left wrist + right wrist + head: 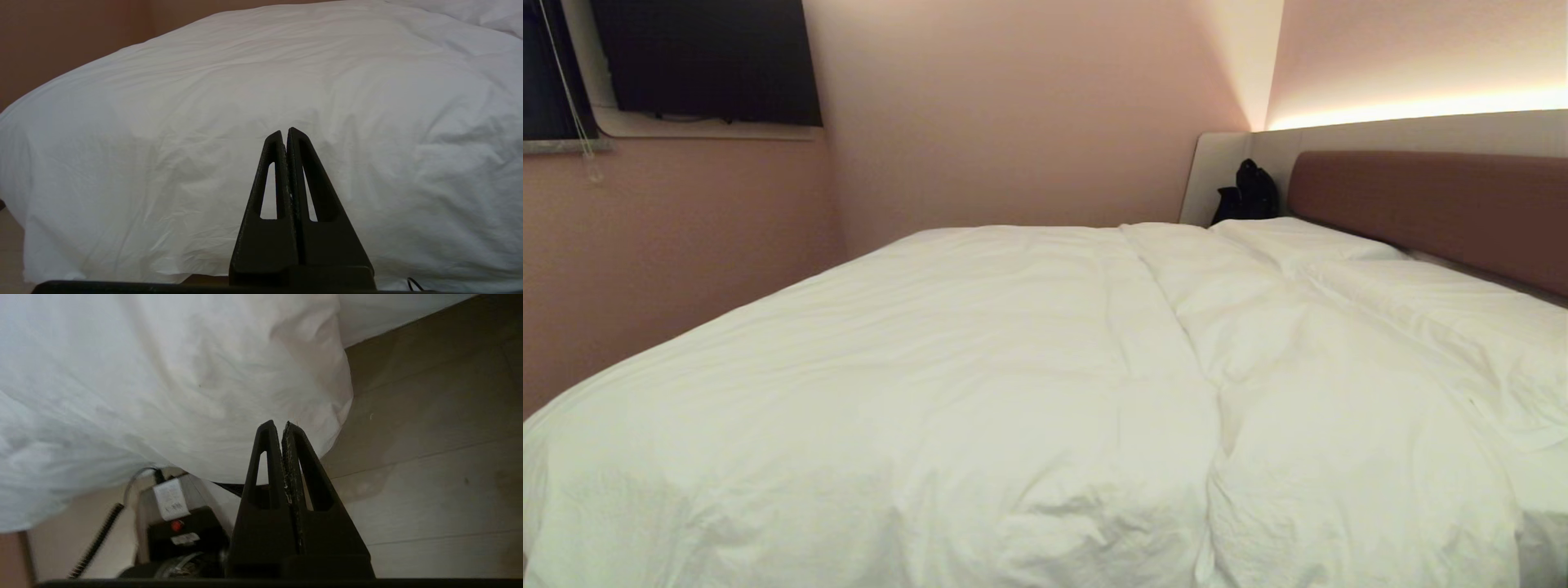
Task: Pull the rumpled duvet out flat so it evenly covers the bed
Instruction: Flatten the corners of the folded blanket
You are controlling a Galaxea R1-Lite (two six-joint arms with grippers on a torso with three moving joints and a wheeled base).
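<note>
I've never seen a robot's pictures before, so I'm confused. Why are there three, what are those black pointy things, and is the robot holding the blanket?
A robot with two arms took these, and each picture comes from a different camera. The first camera sits on its head and looks down over the bed, where a big puffy white duvet lies spread out with soft wrinkles. Two pillows lie by the brown headboard, and a dark bag sits in the corner.

The other two cameras sit on its wrists. The black pointy things are its fingers. The left gripper points at the side of the duvet with its fingers pressed together. The right gripper is down near the wooden floor, beside the duvet's hanging edge, fingers also shut. Neither is holding anything right now.
</note>
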